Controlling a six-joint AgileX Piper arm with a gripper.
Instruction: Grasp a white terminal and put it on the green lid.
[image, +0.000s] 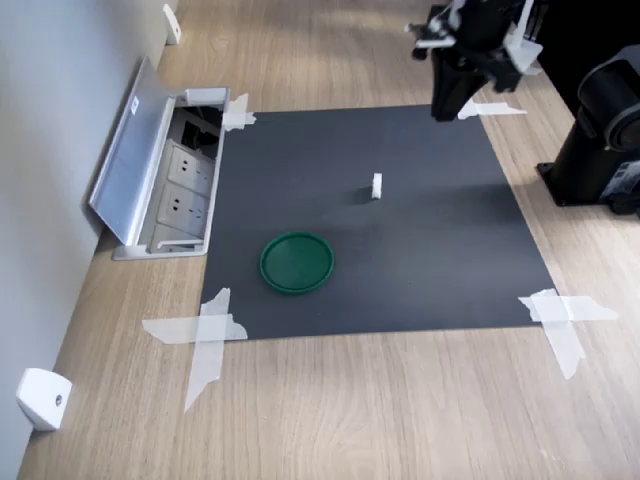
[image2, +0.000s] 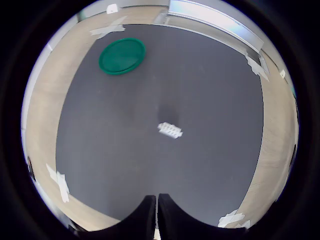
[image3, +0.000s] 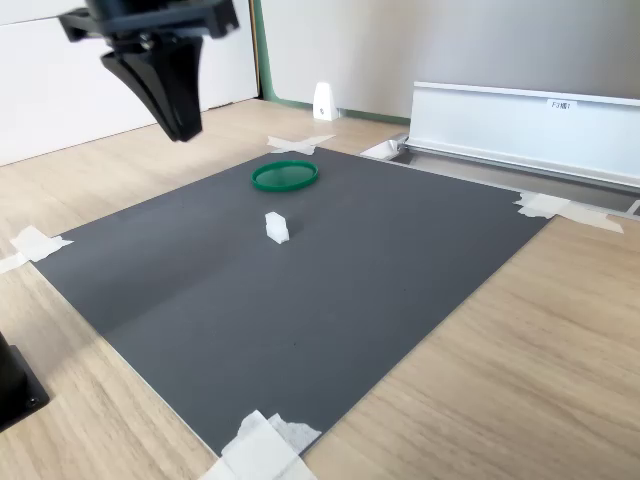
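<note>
step: approaching | claw (image3: 180, 125) hovering high, fingers together, empty | next: opening, descending onto white terminal (image: 376, 185) mid-mat (image: 440, 270) | green lid (image: 297, 262) waiting near mat's edge

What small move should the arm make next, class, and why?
Probably open the end effector and lower it toward the white terminal. The fingers look closed and empty, high above the mat, and the terminal lies alone, apart from the green lid.
</note>
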